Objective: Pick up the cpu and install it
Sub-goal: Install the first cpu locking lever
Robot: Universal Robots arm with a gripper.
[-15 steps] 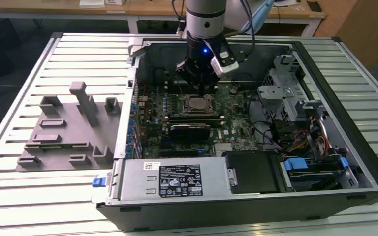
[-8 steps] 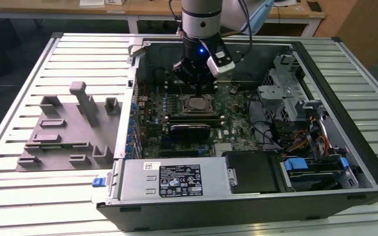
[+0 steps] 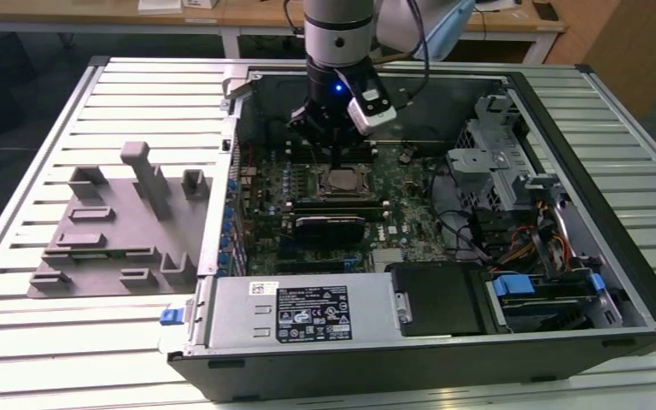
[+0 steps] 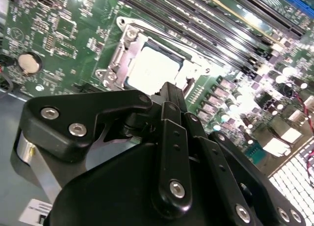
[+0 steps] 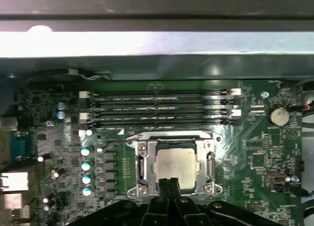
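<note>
Slatted grey metal worktop [image 3: 32, 137] carries an open black computer case [image 3: 419, 367] whose power supply [image 3: 237, 316] bears a white-and-black label [image 3: 312, 314]. The black tool [image 3: 336, 162] hangs directly over the small silver-topped square cpu [image 3: 338, 180].

In the second wrist view, the cpu [image 4: 153, 69] lies flat in its metal-framed socket [image 4: 117, 54], just beyond the tool [image 4: 168, 90].

In the first wrist view, the fingertips [image 5: 164, 185] are pressed together, empty, at one edge of the cpu [image 5: 175, 162].

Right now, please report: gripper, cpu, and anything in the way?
Black gripper shut, holding nothing. Flat square silver-grey cpu lies in metal-framed socket, gripper tips at its edge. Touching or not: cannot tell. Nothing in between.
</note>
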